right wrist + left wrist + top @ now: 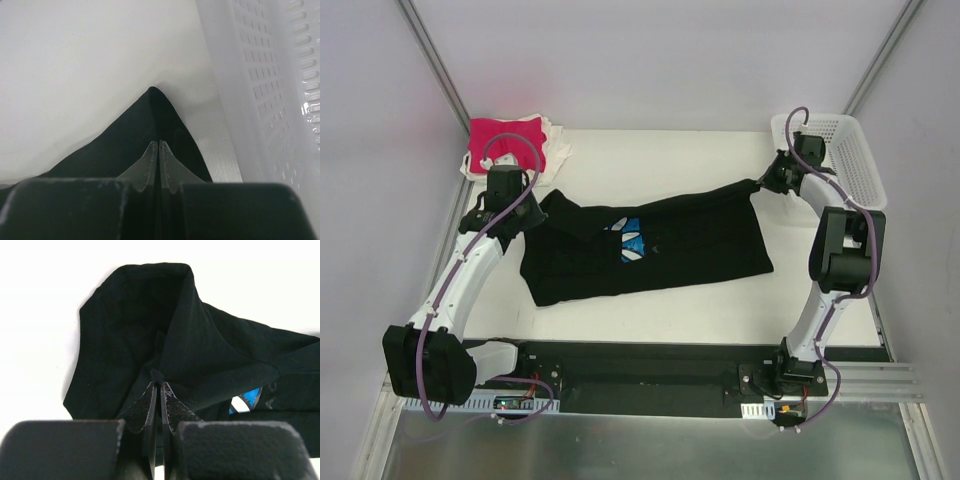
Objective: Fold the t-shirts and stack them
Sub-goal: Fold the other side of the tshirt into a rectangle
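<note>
**While both arms pinch it, the black tee lies strung across the worktop**

If you start from the near edge, where your left arm (470, 275) and right arm (845, 245) are bolted down, the first thing past them is the black t-shirt (660, 250). It's sprawled over the middle of the worktop (650, 160), pretty rumpled, and runs from the left side up toward the far right. A bit of its blue and white print (632, 242) peeks out of a fold near the centre.

Your left jaws are squeezed fully together on a bunched fold at the shirt's left end. In the left wrist view the fingertips (145, 407) meet with black cloth nipped between them, and more cloth humps up in a hood shape just beyond.

Your right jaws are clamped tight too, on the pointed far-right corner of that same shirt. In the right wrist view the corner pokes out past the fingertips (172, 170). It's lifted off the surface.

Further back, the magenta-pink t-shirt (505, 140) sits on top of the white/cream ones (558, 150) in the far left corner, just behind your left wrist. Over in the far right corner there's the white mesh basket (850, 150), right beside your right wrist.
</note>
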You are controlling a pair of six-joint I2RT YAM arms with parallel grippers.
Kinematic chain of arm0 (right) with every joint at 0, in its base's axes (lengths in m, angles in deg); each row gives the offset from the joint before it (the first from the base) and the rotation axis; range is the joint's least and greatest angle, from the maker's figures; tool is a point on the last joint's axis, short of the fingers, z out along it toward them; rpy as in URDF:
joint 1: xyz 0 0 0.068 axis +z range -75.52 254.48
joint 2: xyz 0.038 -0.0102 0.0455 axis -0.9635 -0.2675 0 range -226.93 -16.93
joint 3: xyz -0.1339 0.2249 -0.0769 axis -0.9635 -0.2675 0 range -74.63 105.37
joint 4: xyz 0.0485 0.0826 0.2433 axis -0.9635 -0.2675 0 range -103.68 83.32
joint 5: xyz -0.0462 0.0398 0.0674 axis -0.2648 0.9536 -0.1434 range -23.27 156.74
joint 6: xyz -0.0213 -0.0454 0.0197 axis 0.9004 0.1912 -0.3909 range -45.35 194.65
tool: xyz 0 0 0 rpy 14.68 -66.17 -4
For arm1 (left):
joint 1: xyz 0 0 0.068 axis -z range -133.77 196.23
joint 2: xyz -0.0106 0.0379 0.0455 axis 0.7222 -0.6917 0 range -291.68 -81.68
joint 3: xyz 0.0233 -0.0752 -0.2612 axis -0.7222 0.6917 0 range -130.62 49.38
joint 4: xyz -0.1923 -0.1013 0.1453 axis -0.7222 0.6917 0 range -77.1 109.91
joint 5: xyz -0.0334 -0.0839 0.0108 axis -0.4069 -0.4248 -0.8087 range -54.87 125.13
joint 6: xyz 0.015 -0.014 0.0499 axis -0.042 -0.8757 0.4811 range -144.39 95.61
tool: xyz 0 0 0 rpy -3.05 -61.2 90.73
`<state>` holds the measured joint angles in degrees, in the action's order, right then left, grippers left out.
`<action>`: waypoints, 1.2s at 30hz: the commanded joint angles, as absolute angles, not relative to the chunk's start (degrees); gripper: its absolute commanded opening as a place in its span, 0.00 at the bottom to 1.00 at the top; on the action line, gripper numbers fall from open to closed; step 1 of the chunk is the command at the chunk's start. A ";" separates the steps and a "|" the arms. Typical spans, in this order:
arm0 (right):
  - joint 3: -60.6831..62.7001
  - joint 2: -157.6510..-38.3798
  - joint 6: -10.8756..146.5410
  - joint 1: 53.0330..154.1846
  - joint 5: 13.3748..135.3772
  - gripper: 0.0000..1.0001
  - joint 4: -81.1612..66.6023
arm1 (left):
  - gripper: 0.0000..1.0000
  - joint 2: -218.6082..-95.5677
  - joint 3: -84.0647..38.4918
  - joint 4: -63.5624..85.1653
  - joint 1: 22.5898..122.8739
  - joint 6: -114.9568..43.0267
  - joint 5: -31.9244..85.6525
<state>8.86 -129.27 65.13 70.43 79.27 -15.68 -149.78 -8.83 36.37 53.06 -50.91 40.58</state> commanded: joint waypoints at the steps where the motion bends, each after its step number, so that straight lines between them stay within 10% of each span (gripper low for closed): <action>1: 7.29 -124.16 65.42 69.47 78.16 0.01 -13.54 | 0.00 -147.43 -8.54 37.16 53.88 -51.63 40.22; 36: -4.48 -117.22 64.72 69.30 79.04 0.01 -11.96 | 0.00 -148.04 -4.32 37.34 57.31 -54.44 38.64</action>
